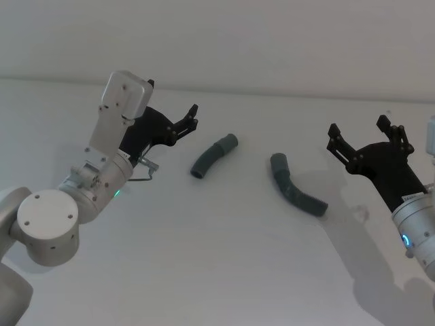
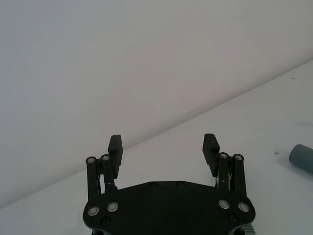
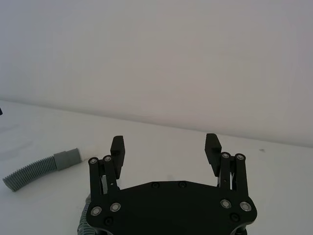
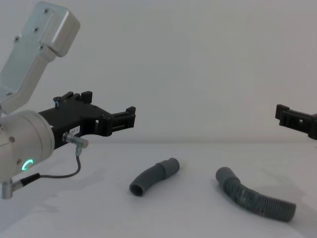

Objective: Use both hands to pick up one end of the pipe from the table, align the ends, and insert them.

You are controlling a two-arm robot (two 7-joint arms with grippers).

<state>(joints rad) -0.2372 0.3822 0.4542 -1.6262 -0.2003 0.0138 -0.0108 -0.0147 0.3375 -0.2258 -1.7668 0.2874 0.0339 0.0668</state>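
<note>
Looking at the table (image 1: 224, 272), you've got both pipe pcs lying flat and loose near the middle, apart from each other, w/ one arm on each side. The elbow (image 1: 214, 155) is on the left half and the hose (image 1: 298, 187) on the right, so each lies nearer the arm that'd most likely take it.

Your left gripper (image 1: 192, 117) hangs above the table just left of the elbow. Its jaws are apart, aimed roughly toward the elbow, w/ nothing between them. In the left wrist view the elbow (image 2: 301, 157) only just shows at the bottom, by the gripper body, so you're not lined up on it yet.

Your right gripper (image 1: 360, 132) hovers right of the hose, jaws also apart and empty. The wide opening fits an approach, not a hold.

The cuff (image 1: 279, 161) is the hose end nearer the elbow, and the ribbed tail trails off toward the robot's right. That probably helps, as less turning is needed to face the ends.

My read is that no pickup is done yet. Grab the hose close behind the cuff, since the ribbed part looks floppy and could droop during alignment. Take the elbow mid-bend so its mating end is left free.
</note>
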